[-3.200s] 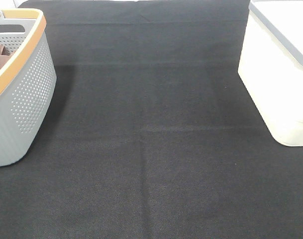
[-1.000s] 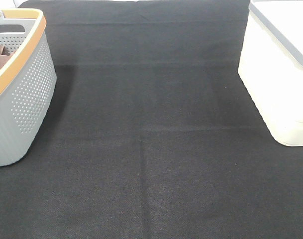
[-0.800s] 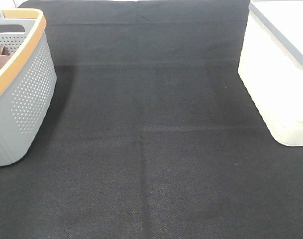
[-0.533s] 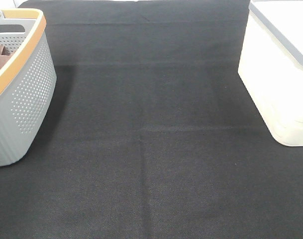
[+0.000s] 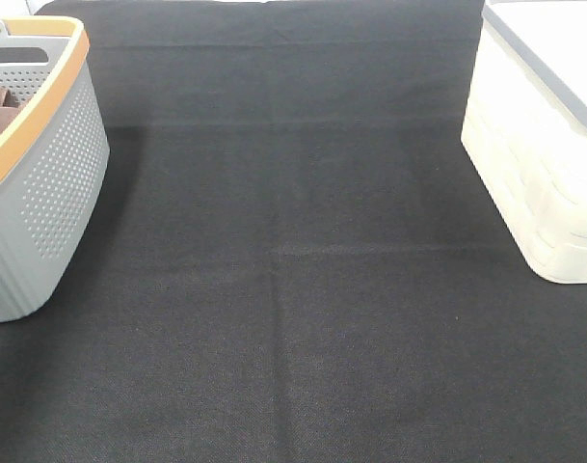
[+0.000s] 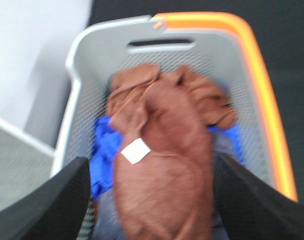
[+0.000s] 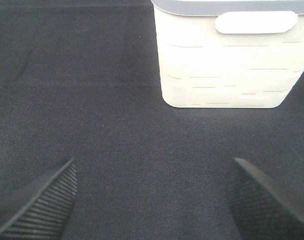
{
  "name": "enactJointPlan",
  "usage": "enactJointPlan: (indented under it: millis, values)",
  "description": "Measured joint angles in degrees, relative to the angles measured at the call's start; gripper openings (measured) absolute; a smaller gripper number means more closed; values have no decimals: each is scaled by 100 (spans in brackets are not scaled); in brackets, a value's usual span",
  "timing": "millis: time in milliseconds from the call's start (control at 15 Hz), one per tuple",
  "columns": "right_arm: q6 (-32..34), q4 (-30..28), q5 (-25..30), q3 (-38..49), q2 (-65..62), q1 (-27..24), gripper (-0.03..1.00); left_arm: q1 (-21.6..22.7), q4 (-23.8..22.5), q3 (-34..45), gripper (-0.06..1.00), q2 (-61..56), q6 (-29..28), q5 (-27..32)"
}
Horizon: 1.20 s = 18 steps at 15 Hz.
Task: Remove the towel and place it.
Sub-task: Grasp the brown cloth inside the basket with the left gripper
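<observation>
the towel (image 6: 164, 175), reddish-brown and fuzzy, lies bunched in the grey basket (image 6: 94, 55) on top of a blue cloth (image 6: 103, 150). its small white tag (image 6: 135, 150) faces up, but the left wrist view is too blurred to read any writing on it. the basket has an orange rim (image 6: 261, 100) and a slot handle in its end wall. the left gripper (image 6: 151, 160) hangs over the basket, fingers (image 6: 52, 205) spread wide with the towel between them. in the high view the basket stands at the left edge of the black mat (image 5: 293, 289), well apart from a white bin (image 5: 539, 164) with a grey rim on the right. the right gripper (image 7: 154, 165) is spread wide too, over bare mat near that bin.
</observation>
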<state>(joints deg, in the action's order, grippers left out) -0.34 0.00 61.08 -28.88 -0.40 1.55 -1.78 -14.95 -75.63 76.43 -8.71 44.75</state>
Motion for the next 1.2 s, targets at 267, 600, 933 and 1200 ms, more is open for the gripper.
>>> enactJointPlan:
  millis: [267, 600, 933, 1200]
  values:
    - [0, 0, 0, 0, 0, 0, 78, 0, -1100, -1346, 67, 1782, -487, 1077]
    - [0, 0, 0, 0, 0, 0, 78, 0, -1341, -2177, 67, 3071, -630, 1369]
    - [0, 0, 0, 0, 0, 0, 78, 223, -1117, -3111, 67, 4400, -630, 1484]
    - [0, 0, 0, 0, 0, 0, 78, 390, -653, -3380, 66, 4950, -630, 1513]
